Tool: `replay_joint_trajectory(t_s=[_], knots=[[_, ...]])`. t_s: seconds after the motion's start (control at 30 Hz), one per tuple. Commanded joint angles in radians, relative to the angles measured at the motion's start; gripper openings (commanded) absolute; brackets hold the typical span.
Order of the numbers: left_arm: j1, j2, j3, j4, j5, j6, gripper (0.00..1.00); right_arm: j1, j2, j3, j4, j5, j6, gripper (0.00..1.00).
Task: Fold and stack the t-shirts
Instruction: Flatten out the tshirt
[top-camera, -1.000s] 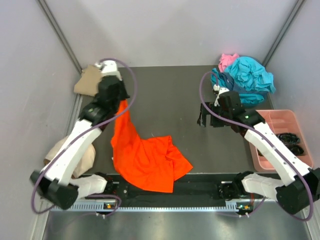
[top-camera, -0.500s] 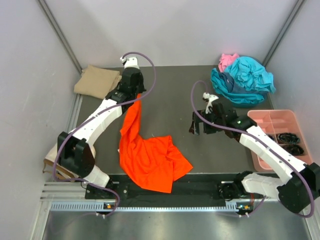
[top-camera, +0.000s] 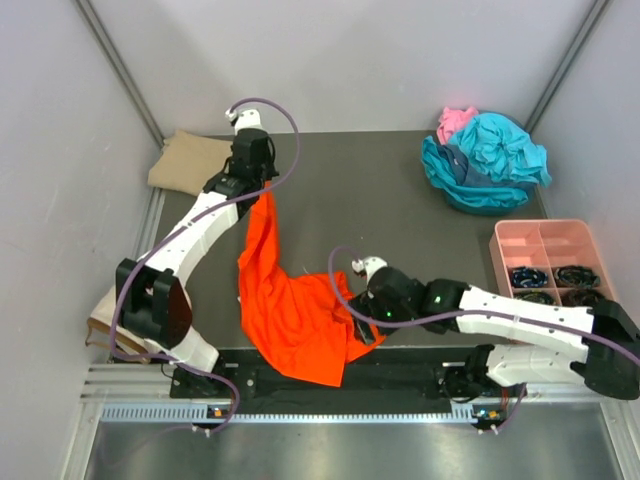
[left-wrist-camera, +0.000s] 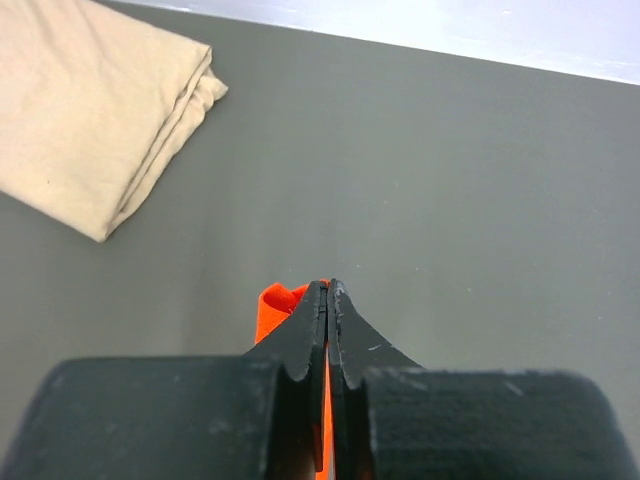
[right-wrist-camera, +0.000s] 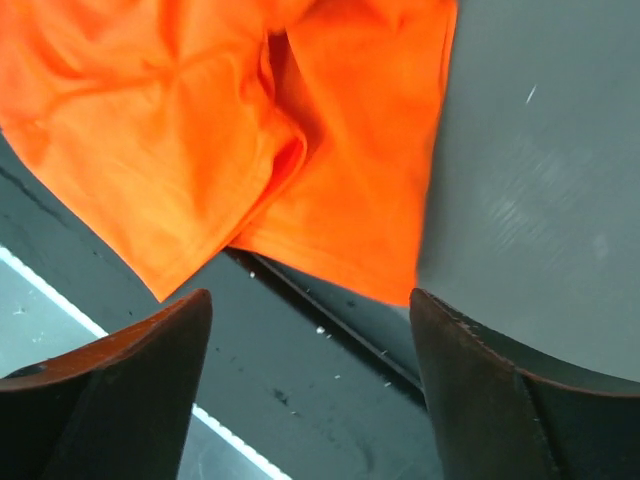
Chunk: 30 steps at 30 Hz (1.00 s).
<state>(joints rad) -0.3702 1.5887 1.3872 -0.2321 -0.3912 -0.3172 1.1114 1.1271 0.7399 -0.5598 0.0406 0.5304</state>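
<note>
So far only the tan shirt looks folded, upper left; teal & pink heap upper right untouched. Orange shirt sprawls lower centre on tabletop: L fingers clamp its top, R fingers spread, empty, over its lower-right corner.

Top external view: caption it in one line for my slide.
Left gripper pinches one end of the orange t-shirt; the open right gripper hovers over its near right corner.
</note>
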Motion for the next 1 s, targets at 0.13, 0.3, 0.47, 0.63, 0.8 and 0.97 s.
replay_joint_trajectory(t_s=[0.13, 0.3, 0.47, 0.63, 0.8, 0.97], knots=[[0.001, -0.075, -0.047, 0.039, 0.006, -0.034, 0.00, 0.277, 0.124, 0.022, 0.061, 0.235, 0.290, 0.73], [0.001, -0.081, -0.056, 0.048, -0.003, -0.048, 0.00, 0.396, 0.336, 0.134, 0.041, 0.292, 0.339, 0.71], [0.001, -0.095, -0.066, 0.057, 0.005, -0.059, 0.00, 0.438, 0.450, 0.259, 0.021, 0.323, 0.332, 0.68], [0.001, -0.110, -0.079, 0.056, -0.006, -0.059, 0.00, 0.438, 0.480, 0.286, 0.003, 0.334, 0.313, 0.64], [0.002, -0.134, -0.106, 0.062, -0.011, -0.057, 0.00, 0.441, 0.510, 0.268, -0.008, 0.280, 0.322, 0.62], [0.002, -0.156, -0.135, 0.065, -0.017, -0.057, 0.00, 0.449, 0.502, 0.230, 0.004, 0.239, 0.344, 0.62]])
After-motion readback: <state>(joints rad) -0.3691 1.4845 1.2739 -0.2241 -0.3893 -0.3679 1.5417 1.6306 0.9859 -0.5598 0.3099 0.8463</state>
